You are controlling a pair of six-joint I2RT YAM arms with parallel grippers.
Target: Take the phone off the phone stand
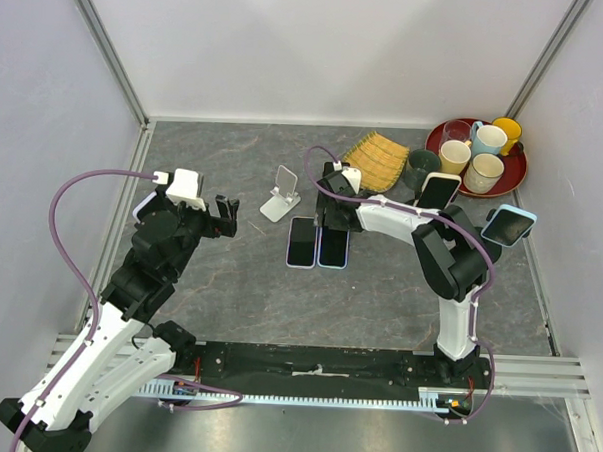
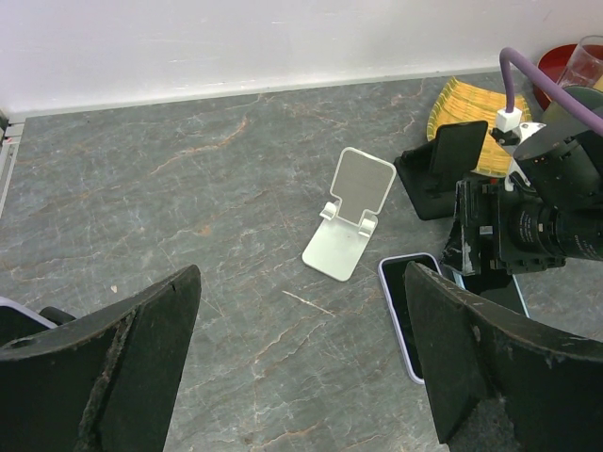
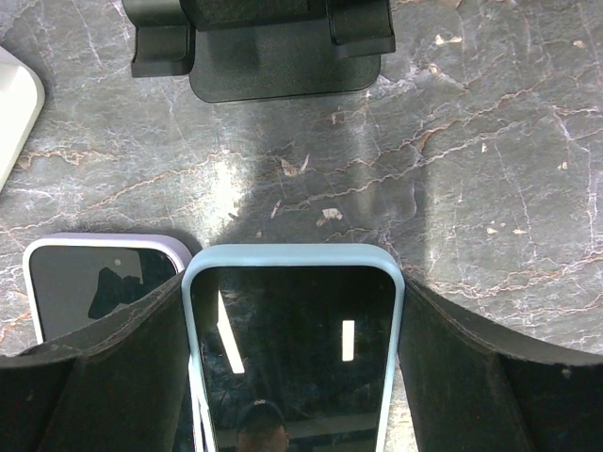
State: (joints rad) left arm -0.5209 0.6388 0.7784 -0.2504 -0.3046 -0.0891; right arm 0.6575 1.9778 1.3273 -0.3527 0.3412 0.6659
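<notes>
My right hand (image 3: 293,282) is down low over the table (image 1: 229,283). Its fingers (image 3: 104,377) are spread wide, and the blue-cased phone (image 3: 292,367) lies flat between them, screen up. Each finger sits right at a long edge of the case. Whether they press it or only flank it I cannot tell from this close. Just outside my left finger a lavender-cased phone (image 3: 89,282) lies flat as well, side by side with the blue one. Ahead of my fingertips, a little apart from the blue phone's top edge, stands the black phone stand (image 3: 264,47). So the phone is off the stand and on the table.

My left hand (image 2: 303,301) hovers well off to the side, its fingers wide apart above the table. Ahead of it stands a white phone stand (image 2: 350,212), its back plate tilted up. Beyond that are the two flat phones and my right hand.
</notes>
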